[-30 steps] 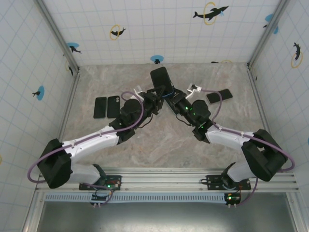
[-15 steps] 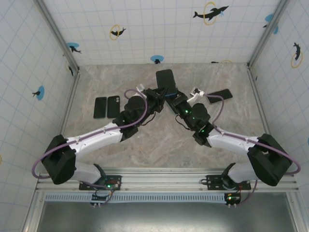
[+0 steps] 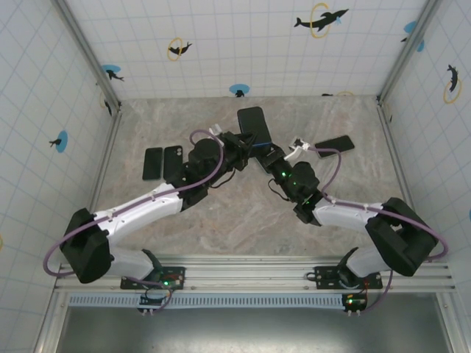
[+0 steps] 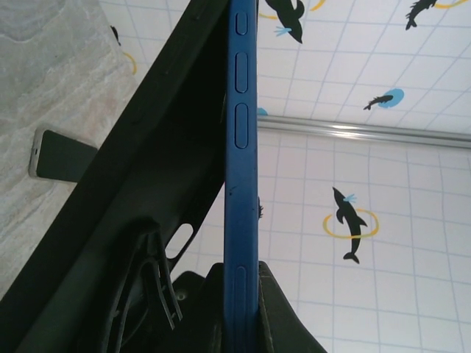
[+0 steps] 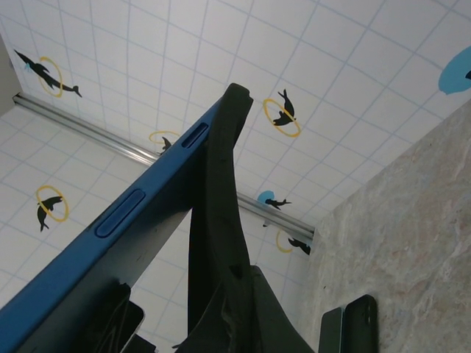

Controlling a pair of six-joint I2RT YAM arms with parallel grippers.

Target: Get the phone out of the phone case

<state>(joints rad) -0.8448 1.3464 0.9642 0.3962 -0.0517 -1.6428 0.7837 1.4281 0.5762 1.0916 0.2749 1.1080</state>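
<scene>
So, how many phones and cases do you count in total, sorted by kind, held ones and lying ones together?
blue phone, held up: 1
black phone case, partly peeled off it: 1
dark phone-shaped slabs flat on the table, phone or case unclear: 4
Total: 6

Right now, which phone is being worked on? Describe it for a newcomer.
On the table, look centre-back. The phone is held raised there, left gripper on it, right gripper on its black case. It is blue-edged; the other phones lie flat.
</scene>
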